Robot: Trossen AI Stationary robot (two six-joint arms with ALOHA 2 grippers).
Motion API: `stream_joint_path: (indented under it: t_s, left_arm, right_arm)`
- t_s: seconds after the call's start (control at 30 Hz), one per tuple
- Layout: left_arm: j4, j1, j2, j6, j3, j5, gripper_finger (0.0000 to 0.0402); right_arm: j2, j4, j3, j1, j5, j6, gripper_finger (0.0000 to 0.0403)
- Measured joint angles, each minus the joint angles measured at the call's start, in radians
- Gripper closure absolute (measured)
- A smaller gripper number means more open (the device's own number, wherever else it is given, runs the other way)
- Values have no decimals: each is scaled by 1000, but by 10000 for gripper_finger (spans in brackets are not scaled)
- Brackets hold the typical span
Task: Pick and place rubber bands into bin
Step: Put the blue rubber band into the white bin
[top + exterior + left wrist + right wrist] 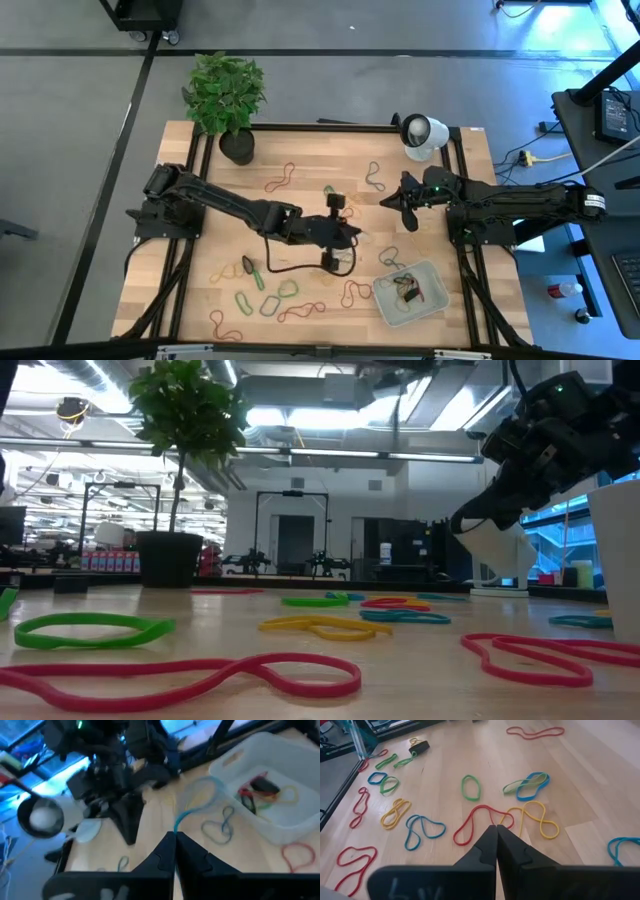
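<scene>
Many rubber bands in red, green, yellow, orange and blue lie flat on the wooden table (200, 290), for instance a red one (278, 180) and a green one (282, 290). The pale bin (432, 300) stands near the front right with a few bands inside; it also shows in the left wrist view (300, 750). My left gripper (355, 237) is at the table's middle, shut on a blue band (192, 807). My right gripper (395, 200) hangs above the table at the right, shut and empty, over a red band (475, 822) and a yellow band (535, 817). My left gripper pinches the blue band by one end of its loop (178, 822) between its two fingertips (167, 845). The fingers slant down toward the table's right side. The rest of the loop reaches out beyond the fingertips and looks lifted clear of the table.
A potted plant (225, 95) stands at the far left corner and a white round device (425, 135) at the far right. The black frame rails (455, 170) run along the table's sides. My right arm (125, 815) is close in front of my left gripper.
</scene>
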Motion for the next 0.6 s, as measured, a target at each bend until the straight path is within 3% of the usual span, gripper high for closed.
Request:
stream_joint_path:
  t_s: [0.2, 0.6]
  left_arm:
    - [17, -1, 137, 17, 131, 109, 399]
    - [26, -7, 445, 32, 510, 330, 400]
  right_arm:
    - [0, 2, 0, 0, 6, 0, 396]
    - [0, 2, 0, -6, 26, 2, 396]
